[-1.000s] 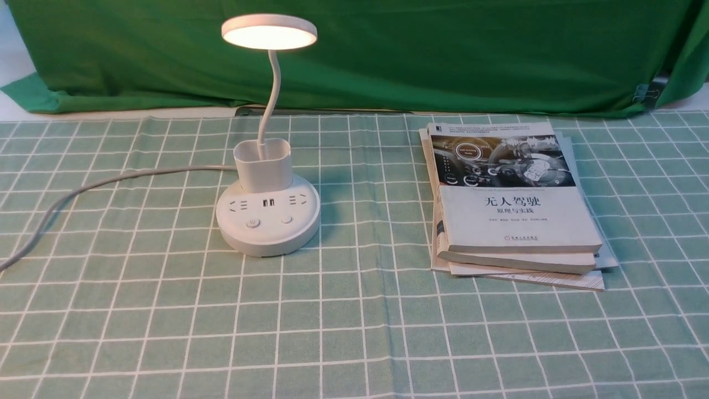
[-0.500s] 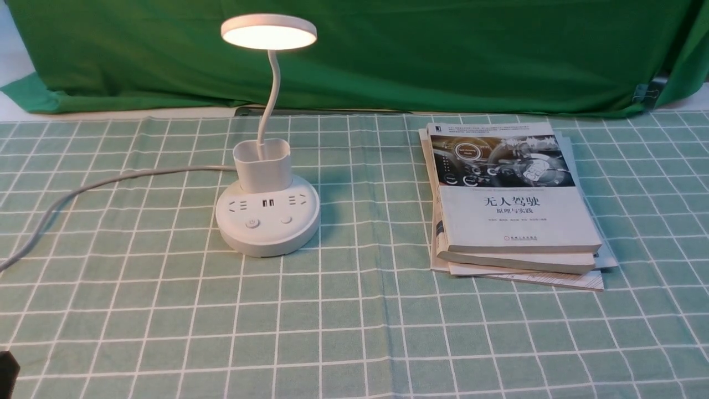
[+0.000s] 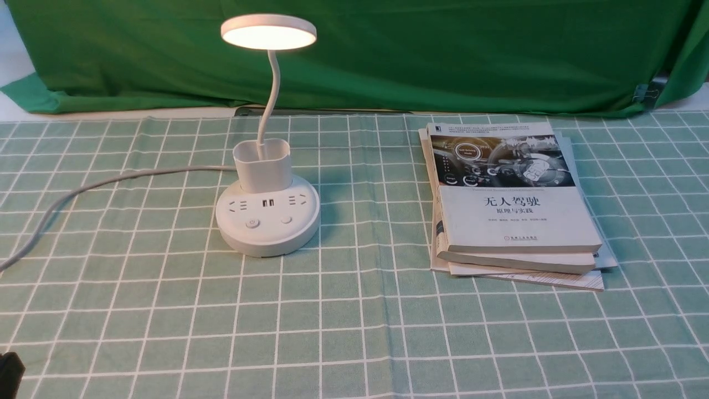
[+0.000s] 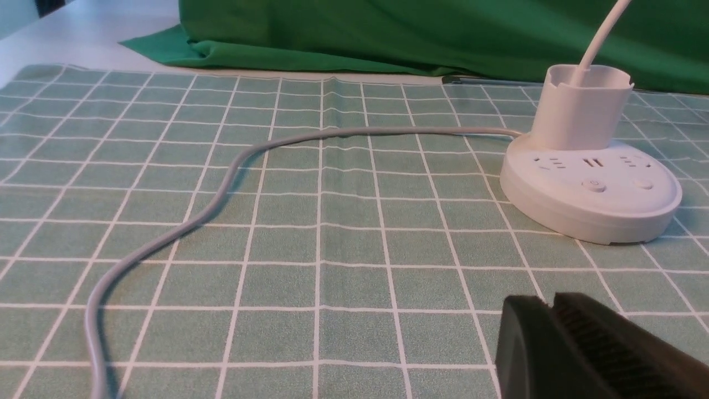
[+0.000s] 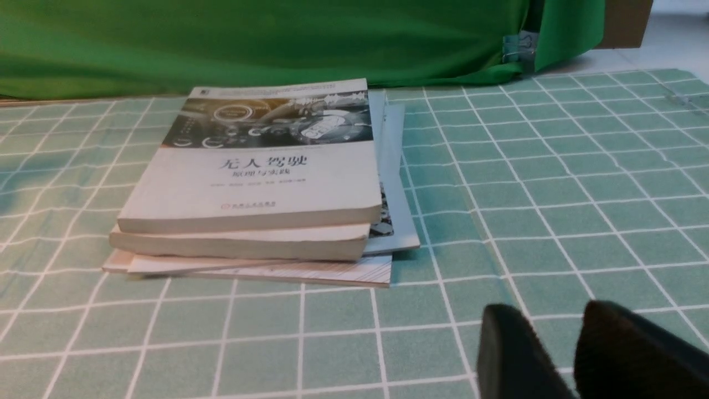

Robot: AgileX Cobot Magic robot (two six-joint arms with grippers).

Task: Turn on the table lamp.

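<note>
The white table lamp stands left of centre on the checked cloth. Its round disc head [image 3: 269, 32] glows warm white above the thin gooseneck and cup-like holder [image 3: 262, 164]. The round base [image 3: 267, 221] carries sockets, USB ports and two buttons [image 3: 252, 223]. In the left wrist view the base [image 4: 590, 191] lies some way beyond my left gripper [image 4: 548, 302], whose black fingers are shut on nothing. Only a black tip of the left gripper [image 3: 6, 371] shows in the front view's near left corner. My right gripper [image 5: 548, 309] is open and empty, near the table's front.
A grey power cord [image 3: 111, 180] runs from the lamp base off to the left across the cloth. A stack of books [image 3: 512, 199] lies to the right of the lamp, ahead of the right gripper. Green fabric hangs along the back edge.
A black tip of the left gripper has come into the front view's near left corner. The lamp stays lit and nothing else has moved.
</note>
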